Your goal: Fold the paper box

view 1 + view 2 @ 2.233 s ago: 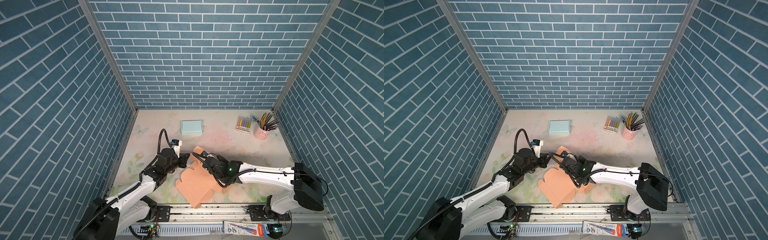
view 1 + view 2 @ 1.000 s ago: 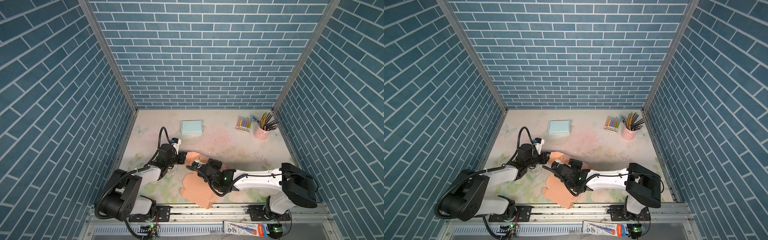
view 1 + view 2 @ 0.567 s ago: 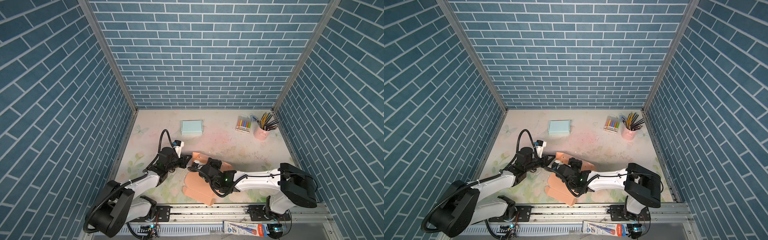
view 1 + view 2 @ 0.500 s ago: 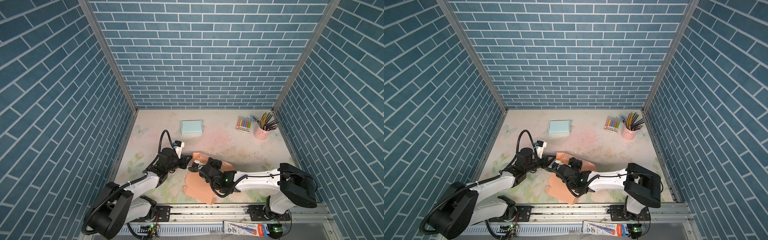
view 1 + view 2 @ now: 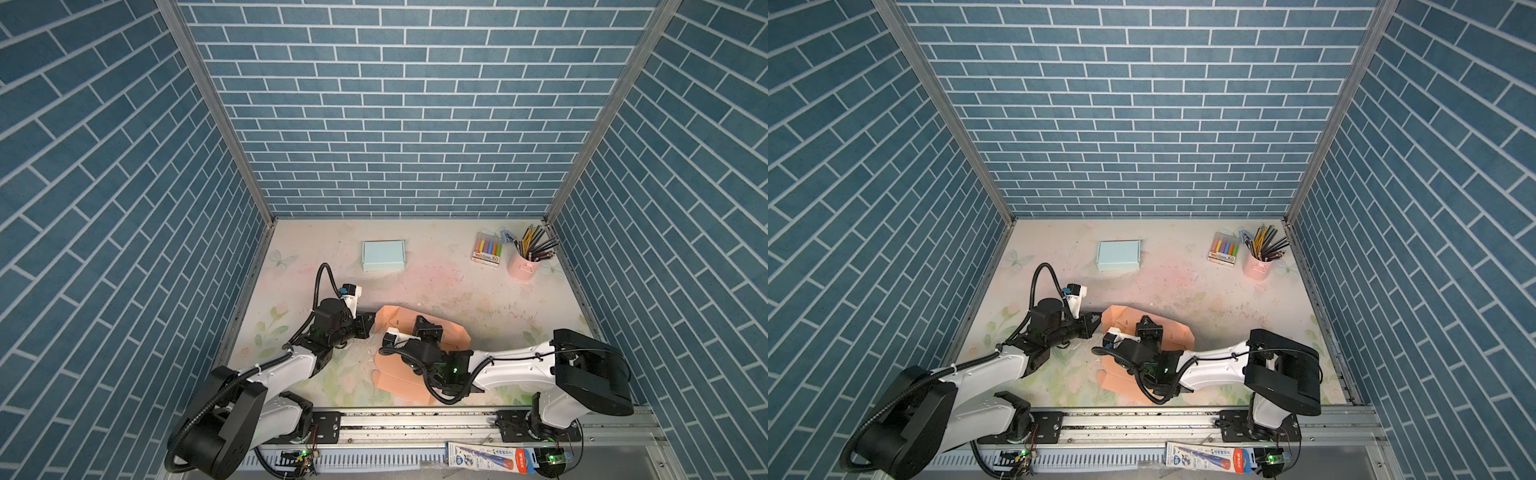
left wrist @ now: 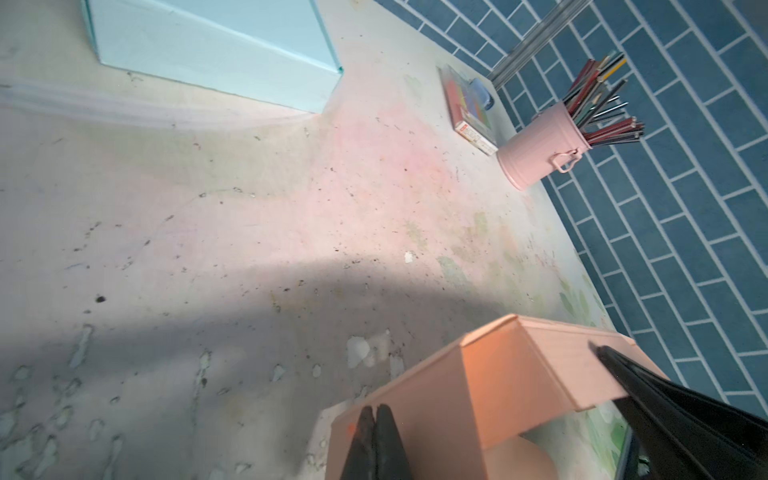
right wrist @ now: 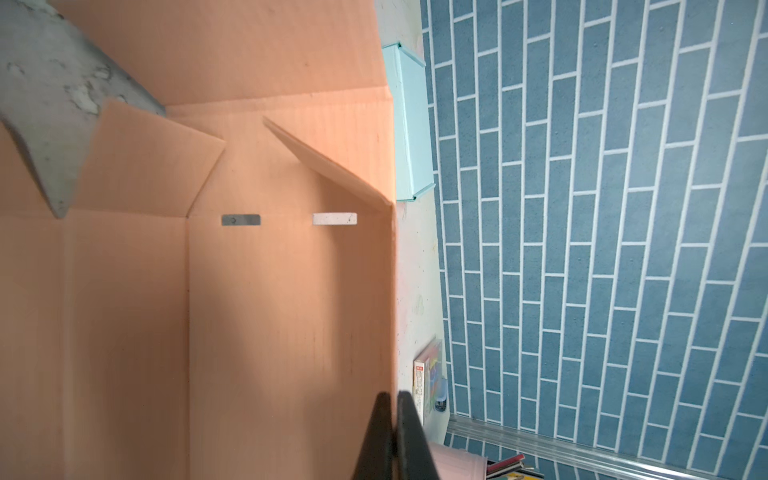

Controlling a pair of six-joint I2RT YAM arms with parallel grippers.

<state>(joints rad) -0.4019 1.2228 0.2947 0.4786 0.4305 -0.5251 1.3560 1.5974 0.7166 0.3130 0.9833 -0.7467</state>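
Observation:
The paper box is salmon-orange card lying near the table's front middle. Its back wall stands up and a flat flap lies toward the front. My right gripper is shut on the top edge of the back wall, which runs down between the fingers. My left gripper is shut, with its tips against the outside of the box's left end panel and nothing between them. The right gripper's black finger shows behind that wall.
A closed light-blue box sits at the back. A pack of markers and a pink cup of pencils stand at the back right. Blue brick walls close three sides. A metal rail runs along the front.
The box still has its back wall raised by the right gripper. The left gripper has moved slightly down at the box's left end. Both grippers stay shut.

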